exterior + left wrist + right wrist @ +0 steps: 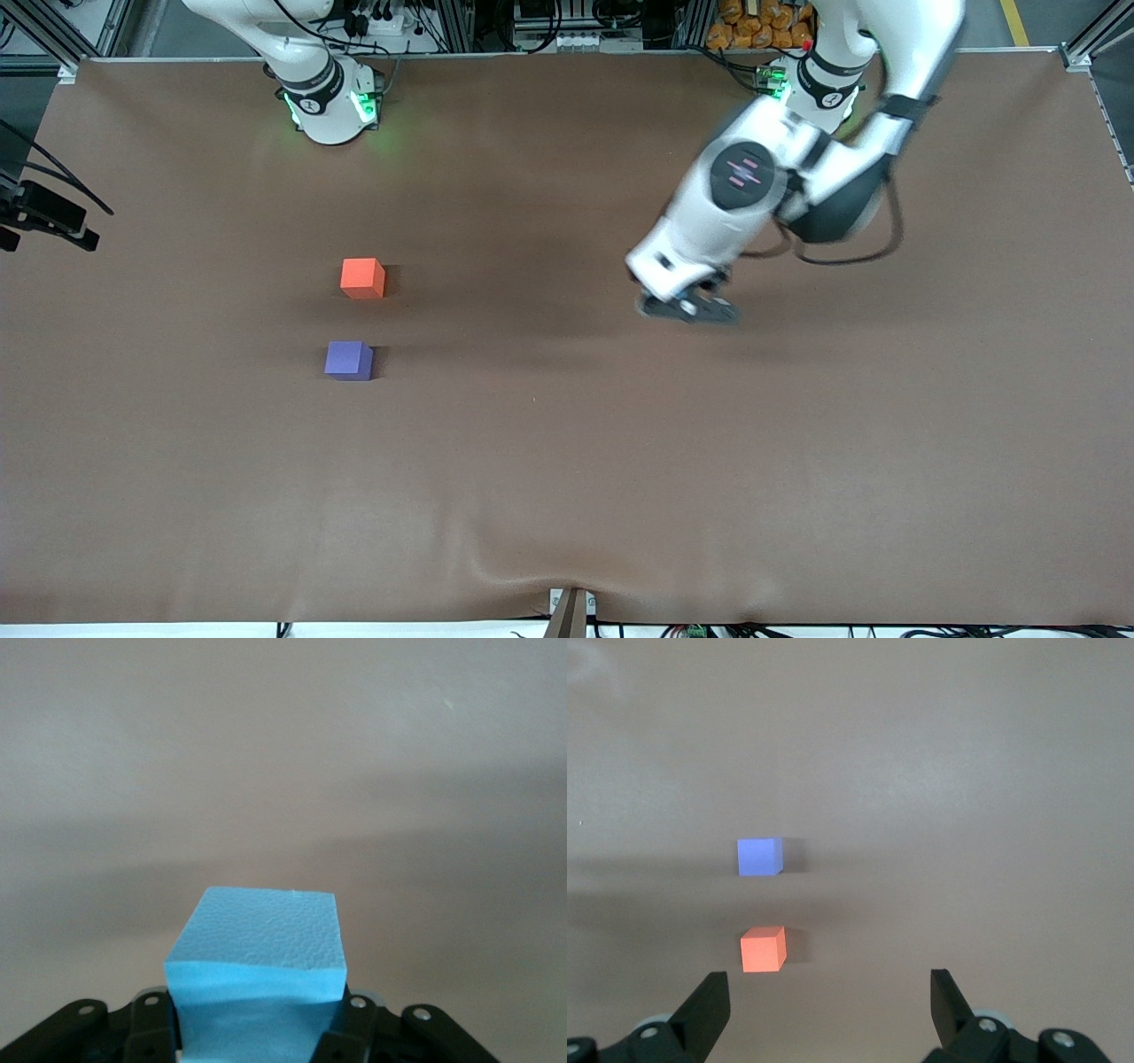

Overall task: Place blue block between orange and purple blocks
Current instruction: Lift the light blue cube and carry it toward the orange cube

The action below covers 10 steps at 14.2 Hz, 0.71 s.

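The orange block [362,277] and the purple block [349,360] sit on the brown cloth toward the right arm's end, the purple one nearer to the front camera, with a gap between them. My left gripper [689,307] is over the middle of the table, well apart from both. In the left wrist view it [257,1032] is shut on the blue block [257,966]; the hand hides that block in the front view. My right gripper [830,997] is open and empty, at the left edge of the front view, with the orange block [763,949] and the purple block [759,856] ahead of it.
The brown cloth [567,461] covers the whole table and has a raised fold at its front edge [567,580]. My black right gripper [44,217] sticks in at the right arm's end.
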### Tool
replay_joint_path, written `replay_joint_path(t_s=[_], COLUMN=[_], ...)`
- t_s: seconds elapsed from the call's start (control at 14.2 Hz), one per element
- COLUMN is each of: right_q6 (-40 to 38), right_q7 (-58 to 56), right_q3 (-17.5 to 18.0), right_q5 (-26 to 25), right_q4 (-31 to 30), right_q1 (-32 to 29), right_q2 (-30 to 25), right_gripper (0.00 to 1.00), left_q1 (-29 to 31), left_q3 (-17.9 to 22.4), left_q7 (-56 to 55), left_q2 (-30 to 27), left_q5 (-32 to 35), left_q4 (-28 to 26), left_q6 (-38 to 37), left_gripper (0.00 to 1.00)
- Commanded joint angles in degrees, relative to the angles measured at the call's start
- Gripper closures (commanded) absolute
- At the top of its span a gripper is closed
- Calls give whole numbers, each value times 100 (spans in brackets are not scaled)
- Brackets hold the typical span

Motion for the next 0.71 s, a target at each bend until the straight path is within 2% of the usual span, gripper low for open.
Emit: replay_joint_path(t_s=[0.0,0.14,0.35,0.49,0.64], right_q6=[194,326,371,371,432], right_q7=[87,87,87,87,69], right_q3=[88,97,88,88,88], right_q5=[-38,-56,-56,-56,-108], right_q4=[-2,7,7,7,7], right_q1=[-27,-17,-17,-17,-44], right_q2=[33,121,139,130,139], right_gripper=[0,0,0,0,0], left_q1=[-916,-1444,-2445,-3148,-3861], left_q3=[42,103,524,1041,1692], left_q7=[-1128,-1658,-2500,-3063,-3303], left_q2=[463,876,1605,2046,2258], left_q5=[86,104,559,657,649], left_q4=[416,750,1391,1787,1824], left_q6=[-75,-66,21,257,714], left_gripper=[92,92,92,92,92])
